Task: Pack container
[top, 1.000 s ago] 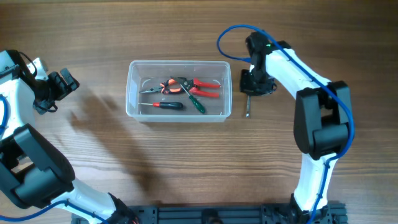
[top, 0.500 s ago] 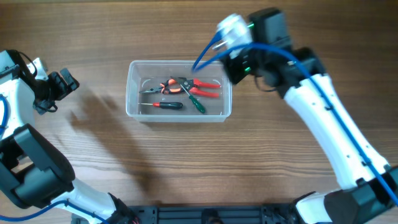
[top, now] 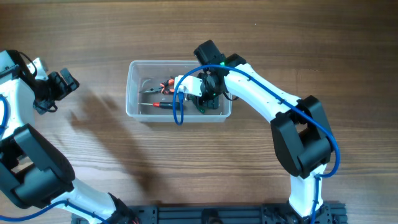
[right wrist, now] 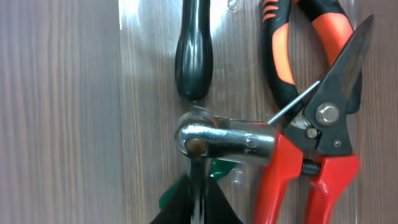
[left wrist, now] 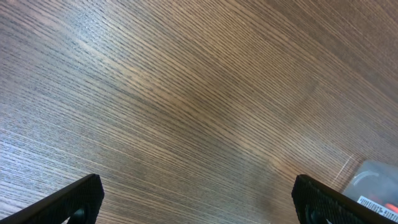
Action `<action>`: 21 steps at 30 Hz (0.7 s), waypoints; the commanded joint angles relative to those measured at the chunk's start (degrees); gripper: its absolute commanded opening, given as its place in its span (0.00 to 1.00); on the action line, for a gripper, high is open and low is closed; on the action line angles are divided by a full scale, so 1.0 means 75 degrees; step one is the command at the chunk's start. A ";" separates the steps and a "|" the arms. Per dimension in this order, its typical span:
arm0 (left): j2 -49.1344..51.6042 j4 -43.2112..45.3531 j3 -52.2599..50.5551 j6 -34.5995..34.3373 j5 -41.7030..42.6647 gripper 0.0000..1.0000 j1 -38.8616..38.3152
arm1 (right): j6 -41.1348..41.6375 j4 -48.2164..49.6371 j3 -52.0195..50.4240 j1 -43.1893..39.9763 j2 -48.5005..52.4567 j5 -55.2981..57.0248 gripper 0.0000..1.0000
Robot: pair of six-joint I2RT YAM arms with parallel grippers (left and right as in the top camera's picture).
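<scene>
The clear plastic container (top: 132, 87) sits at the table's middle and holds red-handled cutters (right wrist: 311, 174), orange-and-black pliers (right wrist: 280, 50), a black-handled screwdriver (right wrist: 193, 56) and a green-handled screwdriver (right wrist: 219, 169). My right gripper (top: 208, 93) is low over the container's right half, starting to open around the thin shaft of a small metal-headed hammer (right wrist: 224, 140), in the right wrist view (right wrist: 198, 202). The hammer's chrome head lies across the tools. My left gripper (top: 59, 84) is open and empty far left of the container, over bare wood in the left wrist view (left wrist: 199, 202).
A blue cable (top: 180, 106) from the right arm loops over the container's front wall. A corner of the container (left wrist: 379, 177) shows at the left wrist view's lower right. Wooden tabletop (top: 249, 174) surrounds the container.
My right arm swung from the table right of the container, up and over, and now sits low inside the container's right half with the hammer. The left arm has not moved.
</scene>
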 commanded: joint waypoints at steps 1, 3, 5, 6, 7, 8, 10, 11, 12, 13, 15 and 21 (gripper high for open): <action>0.0015 0.0017 0.0137 -0.0015 0.0012 1.00 0.0032 | 0.0982 0.0335 0.0085 -0.0017 -0.0181 0.0414 0.34; 0.0015 0.0017 0.0137 -0.0015 0.0012 1.00 0.0032 | 0.1565 0.0347 0.0187 -0.0017 -0.0294 0.0679 0.41; 0.0015 0.0020 0.0137 -0.0015 0.0012 1.00 0.0032 | 0.2626 0.0329 0.0487 -0.0026 -0.0586 0.1087 0.54; 0.0015 0.0017 0.0137 -0.0012 0.0012 1.00 0.0032 | 0.3147 0.0300 0.0670 -0.0029 -0.0740 0.1346 0.54; 0.0015 0.0017 0.0137 -0.0012 0.0012 1.00 0.0032 | 0.3847 0.0245 0.0912 -0.0047 -0.0965 0.1687 0.54; 0.0015 0.0017 0.0137 -0.0012 0.0012 1.00 0.0032 | 0.4476 0.0216 0.1122 -0.0093 -0.1215 0.1970 0.56; 0.0015 0.0017 0.0137 -0.0012 0.0012 1.00 0.0032 | 0.5205 0.0122 0.1460 -0.0303 -0.1859 0.2407 0.70; 0.0015 0.0017 0.0137 -0.0012 0.0012 1.00 0.0032 | 0.5269 0.0073 0.1571 -0.0405 -0.2136 0.2486 0.74; 0.0015 0.0017 0.0137 -0.0012 0.0012 1.00 0.0032 | 0.5272 0.0052 0.1673 -0.0522 -0.2451 0.2553 0.74; 0.0015 0.0017 0.0137 -0.0012 0.0012 1.00 0.0032 | 0.5266 0.0108 0.1754 -0.0697 -0.3045 0.2576 0.78; 0.0015 0.0017 0.0137 -0.0012 0.0012 1.00 0.0032 | 0.5269 0.0306 0.1757 -0.0810 -0.3663 0.2573 1.00; 0.0015 0.0017 0.0137 -0.0015 0.0012 1.00 0.0032 | 0.5313 0.0527 0.1754 -0.0819 -0.5144 0.2567 1.00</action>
